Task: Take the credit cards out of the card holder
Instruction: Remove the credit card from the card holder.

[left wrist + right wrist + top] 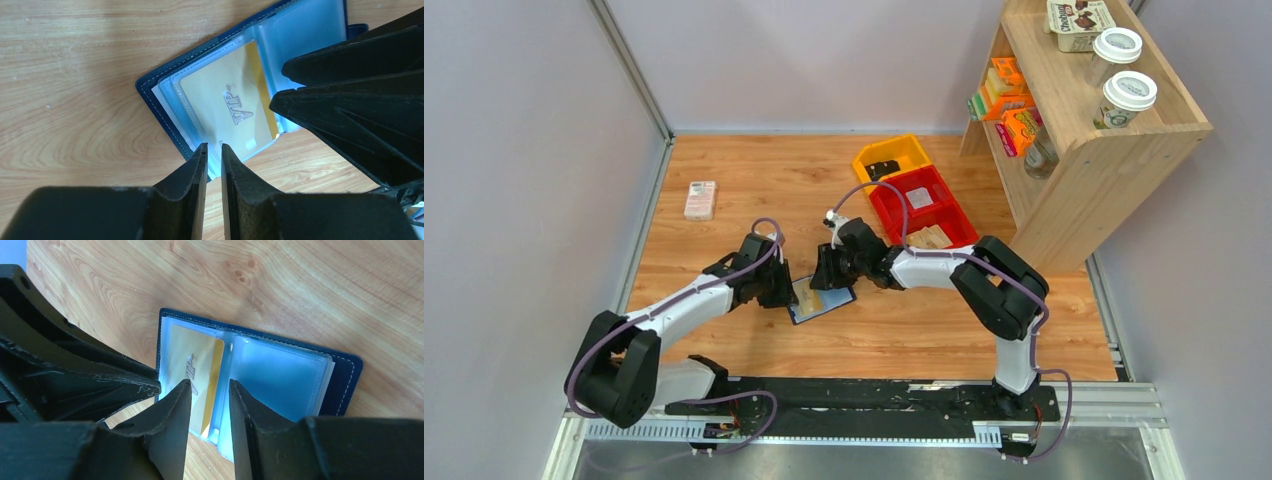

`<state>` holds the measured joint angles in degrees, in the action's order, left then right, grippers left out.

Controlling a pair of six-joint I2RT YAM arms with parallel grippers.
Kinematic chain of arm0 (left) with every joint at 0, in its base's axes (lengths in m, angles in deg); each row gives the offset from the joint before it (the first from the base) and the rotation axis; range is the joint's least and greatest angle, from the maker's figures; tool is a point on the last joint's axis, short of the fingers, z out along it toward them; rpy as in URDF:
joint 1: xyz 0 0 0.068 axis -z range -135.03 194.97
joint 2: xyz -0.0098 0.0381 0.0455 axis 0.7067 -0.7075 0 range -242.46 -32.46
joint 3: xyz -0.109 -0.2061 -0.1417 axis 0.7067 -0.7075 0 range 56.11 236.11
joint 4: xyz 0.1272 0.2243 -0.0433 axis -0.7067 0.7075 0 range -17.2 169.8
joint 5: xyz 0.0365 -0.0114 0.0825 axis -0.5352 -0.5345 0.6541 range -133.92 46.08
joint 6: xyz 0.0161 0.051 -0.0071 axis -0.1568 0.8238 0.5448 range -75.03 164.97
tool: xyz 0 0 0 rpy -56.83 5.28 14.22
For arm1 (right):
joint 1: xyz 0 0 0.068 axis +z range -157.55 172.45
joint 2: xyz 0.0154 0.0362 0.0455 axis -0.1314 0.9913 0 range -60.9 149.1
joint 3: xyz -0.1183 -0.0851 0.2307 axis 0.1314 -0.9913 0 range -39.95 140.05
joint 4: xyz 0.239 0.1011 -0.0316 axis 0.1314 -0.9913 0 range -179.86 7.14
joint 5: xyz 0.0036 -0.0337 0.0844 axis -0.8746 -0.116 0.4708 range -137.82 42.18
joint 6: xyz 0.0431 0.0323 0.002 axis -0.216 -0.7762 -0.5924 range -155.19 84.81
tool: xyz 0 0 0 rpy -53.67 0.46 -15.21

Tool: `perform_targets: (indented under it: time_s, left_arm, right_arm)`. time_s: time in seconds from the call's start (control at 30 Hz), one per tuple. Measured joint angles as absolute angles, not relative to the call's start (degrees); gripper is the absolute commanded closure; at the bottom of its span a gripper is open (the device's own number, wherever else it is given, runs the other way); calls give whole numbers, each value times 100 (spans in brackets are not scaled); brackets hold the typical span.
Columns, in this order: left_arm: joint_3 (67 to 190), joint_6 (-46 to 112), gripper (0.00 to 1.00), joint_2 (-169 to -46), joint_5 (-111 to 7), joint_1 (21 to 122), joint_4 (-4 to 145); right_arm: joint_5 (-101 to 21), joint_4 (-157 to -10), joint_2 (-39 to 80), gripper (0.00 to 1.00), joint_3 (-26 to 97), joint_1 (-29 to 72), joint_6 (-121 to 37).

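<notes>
The navy card holder (822, 302) lies open and flat on the wooden table between my two grippers. Its pale blue sleeves face up. A beige and gold credit card (225, 107) marked VIP sits inside one sleeve and also shows in the right wrist view (200, 360). My left gripper (214, 146) has its tips at the sleeve's near corner, jaws a narrow slit apart with wood showing through. My right gripper (210, 382) stands over the holder's fold, jaws apart astride the card's gold edge. Neither gripper clearly pinches anything. In the top view the left gripper (784, 288) and the right gripper (829, 275) flank the holder.
A pink-white box (700, 199) lies at the far left. A yellow bin (892, 152) holding a small black object and a red bin (924, 205) stand behind the right arm. A wooden shelf (1114, 150) with packets and cups fills the right side.
</notes>
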<state>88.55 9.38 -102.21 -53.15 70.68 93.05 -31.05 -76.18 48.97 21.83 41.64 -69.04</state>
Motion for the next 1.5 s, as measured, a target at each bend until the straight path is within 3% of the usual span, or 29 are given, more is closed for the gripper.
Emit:
perform_targets:
  time_s: [0.4,1.13,1.5]
  left_arm:
    - [8816,942,80,-10602,-5346,7068,9055]
    - [8722,936,85,-10648,-5420,7064,8800]
    - [8746,953,85,-10685,-5425,7057,8819]
  right_arm:
    - [-2855,-7609,5098,66,2260,4137,-6906]
    - [-1677,-6154,4956,86,1617,3823,-7489]
    - [-1376,-6095,5275,84,1851,3810,-7634]
